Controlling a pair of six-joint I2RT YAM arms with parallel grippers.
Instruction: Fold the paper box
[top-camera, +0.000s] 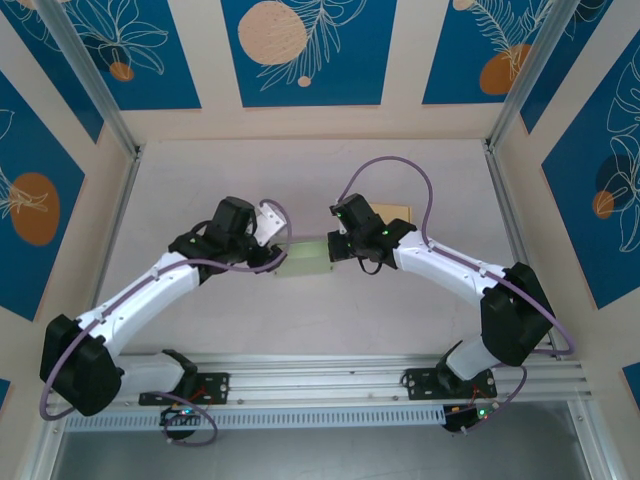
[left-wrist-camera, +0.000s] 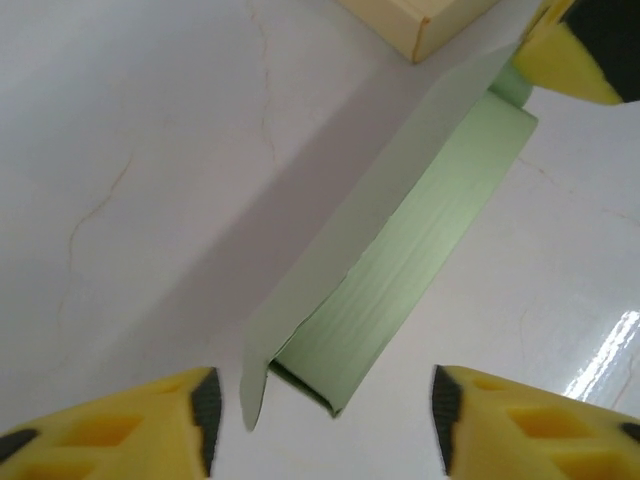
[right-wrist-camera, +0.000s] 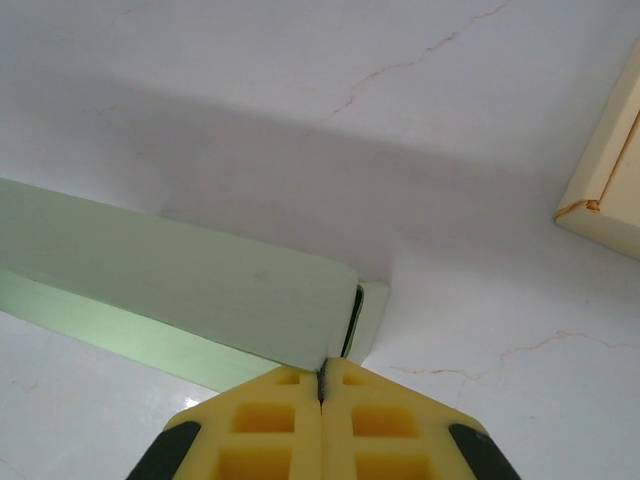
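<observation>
paper box (top-camera: 305, 262): light, easily creased, we judge.
right gripper (right-wrist-camera: 322, 395): clamps its 3 o'clock end.
left gripper (left-wrist-camera: 322, 405): spread, empty, 9 o'clock; we'd pinch there.

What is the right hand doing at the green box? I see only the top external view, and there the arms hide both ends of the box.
Observer: In the right wrist view the right hand is shut, and it seems to pinch a thin wall at the end of the green paper box.
Operator: And the left hand?
Observer: In the left wrist view the left hand is open; its fingers stand on either side of the box's other end, apart from it.
Operator: Is that end closed?
Observer: No, it is open, and one side flap sticks out past it.
</observation>
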